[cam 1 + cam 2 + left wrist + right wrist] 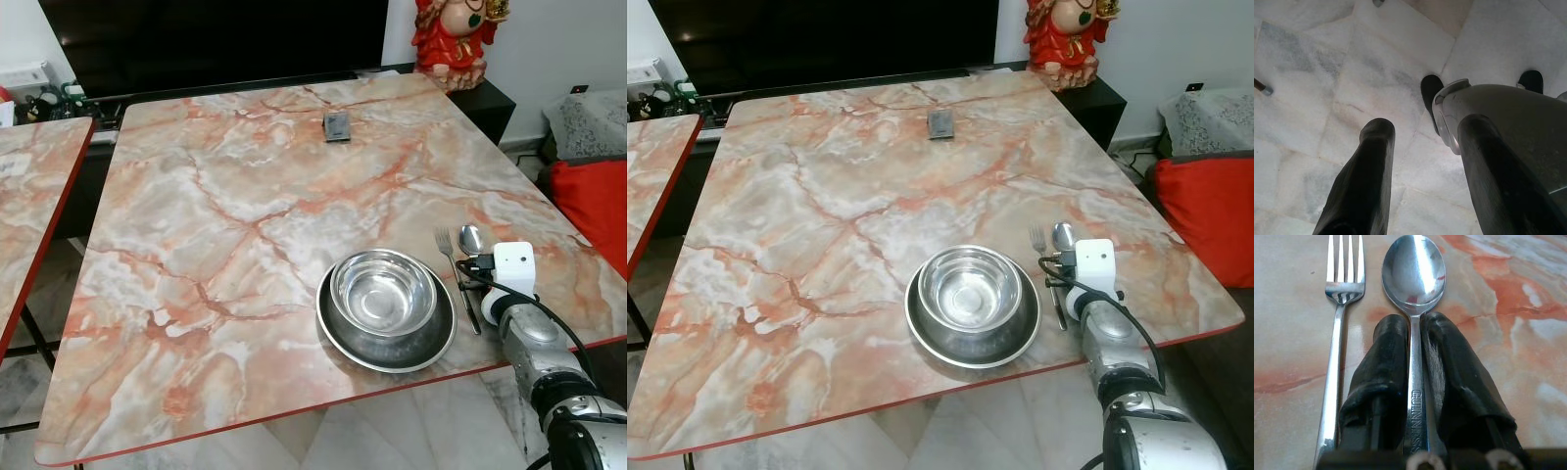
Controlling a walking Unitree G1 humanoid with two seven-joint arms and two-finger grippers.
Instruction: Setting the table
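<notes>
A steel bowl (pixel 383 291) sits in a steel plate (pixel 345 333) near the front right of the marble table (pixel 245 225). Right of the plate lie a fork (pixel 454 269) and a spoon (pixel 471 238), side by side. My right gripper (pixel 1414 328) is down at the table, shut on the spoon's handle (pixel 1415 382), with the spoon bowl (pixel 1413 274) sticking out past the fingers and the fork (pixel 1337 333) just beside. The left gripper (pixel 1422 132) hangs open over the floor beside the robot's leg (pixel 1508 122).
A small dark object (pixel 337 124) lies at the table's far middle. A second marble table (pixel 29 196) stands to the left. A red figurine (pixel 453 39) and a dark cabinet are behind; a red cushion (pixel 593 206) is on the right.
</notes>
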